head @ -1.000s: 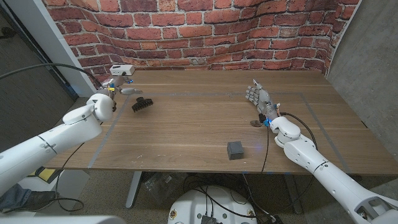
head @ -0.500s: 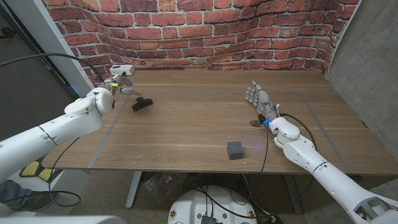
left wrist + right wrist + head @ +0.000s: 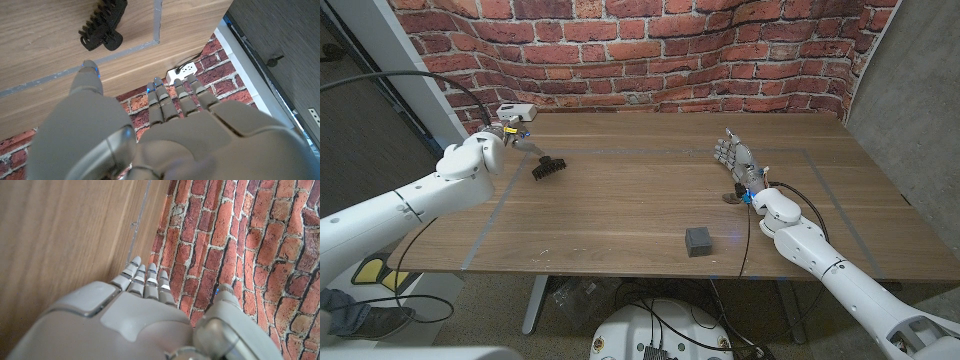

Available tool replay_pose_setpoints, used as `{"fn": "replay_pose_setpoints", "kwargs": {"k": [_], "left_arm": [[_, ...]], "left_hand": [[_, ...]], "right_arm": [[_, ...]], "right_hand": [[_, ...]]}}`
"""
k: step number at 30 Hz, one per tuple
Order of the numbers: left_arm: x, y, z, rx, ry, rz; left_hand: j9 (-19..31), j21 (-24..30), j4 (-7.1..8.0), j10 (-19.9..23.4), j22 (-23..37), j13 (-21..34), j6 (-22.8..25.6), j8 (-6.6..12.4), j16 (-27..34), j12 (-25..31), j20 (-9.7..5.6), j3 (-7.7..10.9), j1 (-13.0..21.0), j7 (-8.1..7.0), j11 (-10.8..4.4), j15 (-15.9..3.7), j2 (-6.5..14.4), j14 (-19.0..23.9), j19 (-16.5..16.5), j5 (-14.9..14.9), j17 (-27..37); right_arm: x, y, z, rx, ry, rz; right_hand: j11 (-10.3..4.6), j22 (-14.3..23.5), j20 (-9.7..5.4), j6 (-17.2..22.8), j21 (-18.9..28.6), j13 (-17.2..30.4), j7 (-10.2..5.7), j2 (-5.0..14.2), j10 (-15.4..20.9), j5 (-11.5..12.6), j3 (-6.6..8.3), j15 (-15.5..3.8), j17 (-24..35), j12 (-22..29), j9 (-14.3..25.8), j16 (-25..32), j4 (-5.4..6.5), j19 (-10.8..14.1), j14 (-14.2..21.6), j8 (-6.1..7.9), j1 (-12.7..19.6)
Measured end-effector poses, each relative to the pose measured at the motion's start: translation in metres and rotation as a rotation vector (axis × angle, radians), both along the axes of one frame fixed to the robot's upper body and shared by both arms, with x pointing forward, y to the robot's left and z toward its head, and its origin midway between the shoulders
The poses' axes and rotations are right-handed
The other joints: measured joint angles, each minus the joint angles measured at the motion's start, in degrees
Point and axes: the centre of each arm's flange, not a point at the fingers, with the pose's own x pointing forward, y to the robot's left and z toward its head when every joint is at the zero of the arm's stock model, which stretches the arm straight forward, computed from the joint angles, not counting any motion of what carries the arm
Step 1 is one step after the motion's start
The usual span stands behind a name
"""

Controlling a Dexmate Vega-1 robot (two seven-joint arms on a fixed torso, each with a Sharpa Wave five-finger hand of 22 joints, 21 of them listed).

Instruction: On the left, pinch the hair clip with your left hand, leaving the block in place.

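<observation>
The black toothed hair clip (image 3: 548, 167) lies on the left part of the wooden table (image 3: 630, 205), just inside a grey tape line. My left hand (image 3: 510, 138) hovers beside it toward the far left corner, fingers apart and holding nothing. In the left wrist view the left hand (image 3: 150, 130) reaches over the table's edge, with the hair clip (image 3: 102, 25) beyond its thumb and a gap between them. The small dark grey block (image 3: 698, 241) stands near the front edge, right of centre. My right hand (image 3: 735, 158) stays on the right, fingers straight and together, empty; it is the right hand (image 3: 145, 310) in the right wrist view.
A white power socket (image 3: 517, 112) sits at the table's far left corner, close behind my left hand. Grey tape lines (image 3: 490, 215) frame the work area. The brick wall (image 3: 650, 50) runs along the far edge. A small dark spot (image 3: 731, 198) lies by my right wrist.
My left arm has turned and lowered the hand slightly, bringing it nearer the clip. The clip, the block and my right hand have stayed put.
</observation>
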Motion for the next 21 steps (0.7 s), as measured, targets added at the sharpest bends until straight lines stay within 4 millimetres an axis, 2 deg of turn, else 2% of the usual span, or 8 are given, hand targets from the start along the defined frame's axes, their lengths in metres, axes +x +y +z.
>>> {"fn": "replay_pose_setpoints", "kwargs": {"k": [8, 11, 13, 15, 19, 21], "left_arm": [[0.006, -0.002, 0.008, 0.029, 0.051, 0.032], [0.009, -0.005, 0.012, 0.042, 0.071, 0.043], [0.009, -0.005, 0.013, 0.050, 0.085, 0.054], [0.011, -0.006, 0.015, 0.063, 0.099, 0.064], [0.013, -0.011, 0.018, 0.089, 0.115, 0.083], [0.014, -0.014, 0.019, 0.103, 0.121, 0.089]], "left_hand": [[0.06, -2.41, 0.58, 1.07, -0.17, 0.00, 0.84, 0.00, 0.00, 0.00, 6.80, -1.21, -0.58, -1.45, -1.07, 0.06, 0.48, -4.32, -12.55, 0.77, 0.00], [0.06, -2.41, 0.89, 1.09, -0.17, -0.01, 0.84, 0.00, 0.00, 0.00, 7.44, -1.52, -0.58, -1.45, -1.08, 0.15, 0.48, -5.65, -15.74, 0.87, 0.00], [0.06, -2.41, 0.64, 1.10, -0.17, -0.01, 1.04, 0.00, 0.04, 0.00, 7.54, -1.77, -0.58, -1.65, -1.09, 0.04, 0.49, -5.89, -16.62, 0.87, 0.00], [0.06, -2.41, 0.81, 1.20, -0.08, -0.01, 1.05, 0.00, 0.35, 0.00, 7.60, -1.92, -0.58, -1.65, -1.43, 0.37, 0.49, -5.80, -16.71, 0.87, 0.00], [-0.02, -1.55, 0.81, 1.66, 0.00, -0.01, 1.35, 0.00, 1.12, 0.00, 7.50, -1.92, -0.59, -1.96, -2.01, 2.24, 0.49, -4.10, -16.58, 1.27, 0.00], [-0.11, -1.07, 0.57, 2.50, 0.00, -0.01, 1.56, 0.00, 1.33, 0.00, 7.40, -2.16, -0.58, -2.16, -2.01, 2.50, 0.49, -3.15, -15.62, 1.38, -0.01]], "right_arm": [[-0.003, -0.001, -0.001, 0.008, -0.003, -0.008], [-0.004, -0.002, -0.001, 0.011, -0.006, -0.013], [-0.005, -0.003, -0.001, 0.012, -0.007, -0.016], [-0.005, -0.003, -0.001, 0.014, -0.008, -0.019], [-0.006, -0.005, -0.001, 0.017, -0.011, -0.023], [-0.007, -0.005, -0.001, 0.019, -0.012, -0.025]], "right_hand": [[0.00, 0.00, 0.00, 0.00, 0.00, 0.00, 0.00, 0.00, 0.00, 0.00, 0.00, 0.00, 0.00, 0.00, 0.00, 0.00, 0.00, 0.00, 0.00, 0.00, 0.00], [0.00, 0.00, 0.00, 0.00, -0.45, 0.00, 0.00, 0.00, 0.00, 0.00, 0.00, 0.00, 0.00, 0.00, 0.00, 0.00, 0.00, 0.00, 0.00, 0.00, 0.00], [0.00, 0.00, -0.01, 0.00, -0.45, 0.00, 0.00, 0.00, 0.00, 0.00, 0.00, 0.00, 0.00, 0.00, 0.00, 0.00, 0.00, 0.01, 0.00, 0.00, 0.00], [0.00, 0.00, -0.22, 0.00, -0.45, 0.00, 0.00, 0.00, 0.00, 0.00, 0.00, -0.01, 0.00, 0.00, 0.00, 0.00, 0.00, 0.22, 0.01, 0.00, 0.00], [0.00, 0.00, -0.32, 0.00, -0.45, 0.00, 0.00, 0.00, 0.00, 0.00, 0.00, -0.09, 0.00, 0.00, 0.00, 0.00, 0.00, 0.31, 0.09, 0.00, 0.00], [0.30, -0.01, -0.32, 0.00, -0.45, 0.00, 0.00, 0.00, 0.31, 0.00, 0.00, -0.09, 0.00, 0.00, 0.00, 0.00, 0.00, 0.31, 0.09, 0.00, 0.00]]}}
